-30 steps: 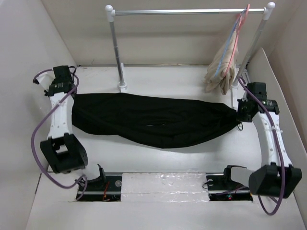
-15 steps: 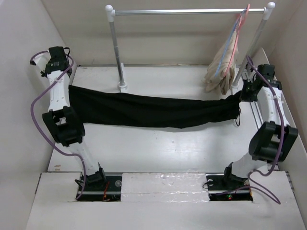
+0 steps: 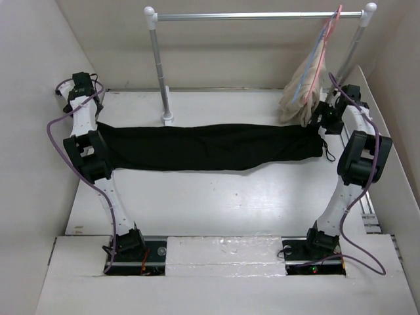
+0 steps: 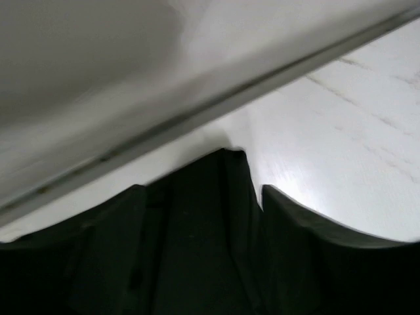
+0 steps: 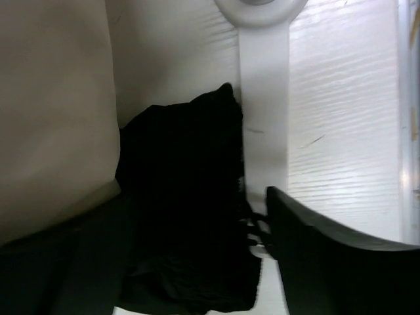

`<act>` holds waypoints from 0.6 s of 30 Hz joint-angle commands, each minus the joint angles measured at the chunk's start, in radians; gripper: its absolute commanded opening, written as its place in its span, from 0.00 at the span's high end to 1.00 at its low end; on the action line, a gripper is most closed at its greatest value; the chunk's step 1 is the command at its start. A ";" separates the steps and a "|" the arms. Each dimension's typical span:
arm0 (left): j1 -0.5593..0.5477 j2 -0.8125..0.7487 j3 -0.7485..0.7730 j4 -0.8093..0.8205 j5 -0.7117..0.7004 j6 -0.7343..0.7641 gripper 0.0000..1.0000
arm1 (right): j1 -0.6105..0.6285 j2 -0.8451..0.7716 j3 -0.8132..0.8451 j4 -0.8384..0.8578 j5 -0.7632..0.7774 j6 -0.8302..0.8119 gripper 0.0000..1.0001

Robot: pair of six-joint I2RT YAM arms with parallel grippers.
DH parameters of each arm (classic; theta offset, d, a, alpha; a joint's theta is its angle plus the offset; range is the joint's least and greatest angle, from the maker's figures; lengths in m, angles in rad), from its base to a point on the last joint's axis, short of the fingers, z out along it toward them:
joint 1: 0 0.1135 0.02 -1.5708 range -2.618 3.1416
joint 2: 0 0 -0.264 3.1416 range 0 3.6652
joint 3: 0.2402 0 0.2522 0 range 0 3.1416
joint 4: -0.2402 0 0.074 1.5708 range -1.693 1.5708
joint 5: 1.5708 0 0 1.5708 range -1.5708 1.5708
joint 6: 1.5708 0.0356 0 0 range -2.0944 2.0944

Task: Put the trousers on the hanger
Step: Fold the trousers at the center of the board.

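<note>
The black trousers [image 3: 210, 147] lie stretched flat across the table, left to right. My left gripper [image 4: 200, 189] is at their left end, jaws open, with a peak of dark fabric [image 4: 216, 223] loose between the fingers. In the top view the left arm [image 3: 82, 105] hides those fingers. At the right end my right gripper [image 3: 323, 119] also stands open over the fabric [image 5: 184, 197], and white table shows between the cloth and the right finger [image 5: 315, 249]. The light-blue hanger [image 3: 314, 59] hangs at the rail's right end, behind the right gripper.
A metal rail [image 3: 256, 16] on two posts spans the back; its left post foot [image 3: 168, 118] stands just behind the trousers. A beige garment [image 3: 300, 92] and a pink hanger [image 3: 330, 36] hang beside the blue one. Walls close in on both sides.
Both arms pulled the trousers taut, carried them back a little and set them down flat. Both grippers, shut on the ends before, now stand open.
</note>
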 commanded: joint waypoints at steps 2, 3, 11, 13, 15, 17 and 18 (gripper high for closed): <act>0.006 -0.052 0.091 0.075 0.135 0.052 0.18 | 0.026 -0.148 -0.060 0.099 -0.021 0.030 0.04; 0.006 -0.063 0.088 0.076 0.144 0.049 0.11 | 0.037 -0.177 -0.085 0.105 -0.017 0.027 0.02; 0.015 -0.363 -0.392 0.124 0.072 -0.046 0.32 | 0.120 -0.605 -0.578 0.237 -0.010 0.050 0.38; 0.026 -0.444 -0.552 0.223 0.157 -0.041 0.42 | 0.143 -0.706 -0.661 0.247 -0.045 0.056 0.79; 0.078 -0.529 -0.750 0.262 0.289 -0.034 0.49 | 0.178 -0.818 -0.822 0.294 -0.107 0.066 1.00; 0.078 -0.531 -0.792 0.256 0.300 -0.018 0.49 | 0.178 -0.837 -0.890 0.332 -0.160 0.066 1.00; 0.090 -0.531 -0.807 0.271 0.329 -0.005 0.51 | 0.187 -0.857 -0.915 0.340 -0.184 0.066 0.98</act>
